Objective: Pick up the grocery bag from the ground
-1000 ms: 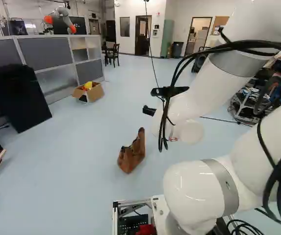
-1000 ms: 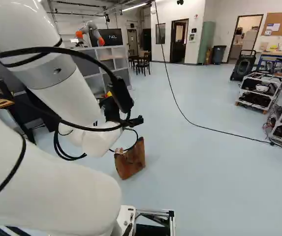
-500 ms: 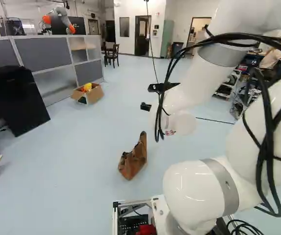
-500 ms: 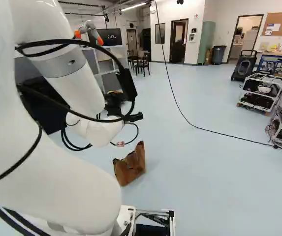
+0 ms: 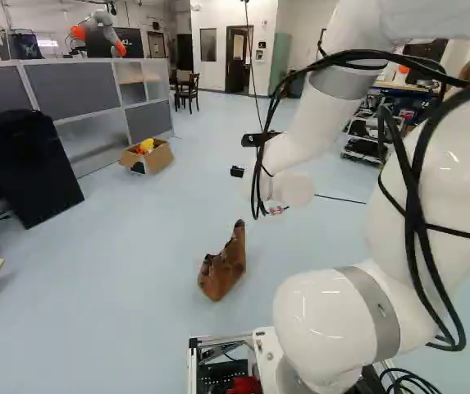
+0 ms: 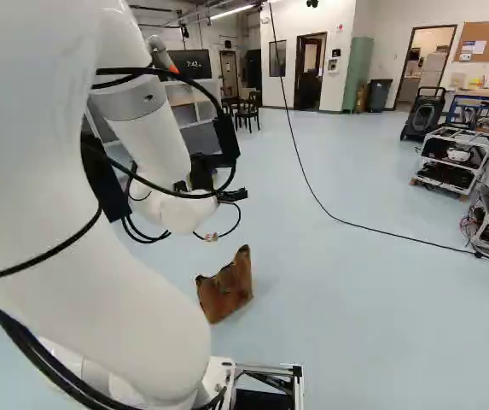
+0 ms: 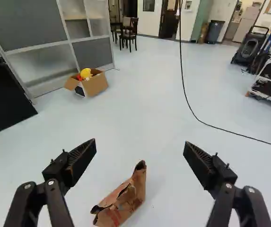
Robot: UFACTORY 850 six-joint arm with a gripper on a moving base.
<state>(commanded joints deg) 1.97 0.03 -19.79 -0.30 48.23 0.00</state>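
Pale floor [image 7: 144, 113] bears one bag [image 7: 132, 195] and one carton [image 7: 95, 85], the end effector's [image 6: 234, 196] two fingers apart.

1. The gripper [image 6: 232, 196] is mostly hidden by the arm's white wrist [image 6: 189, 212] in both base views.
2. Below the gripper, the bag [image 7: 130, 201] is cut off by the wrist view's edge; its inside cannot be made out.
3. Well ahead of the gripper, the box's [image 7: 95, 85] contents are too small to name.
4. Behind the gripper, both base views crop the arm [image 5: 431, 189].

Bright, ceiling light [image 6: 230, 11] lit, glare on arm [image 5: 321, 316]
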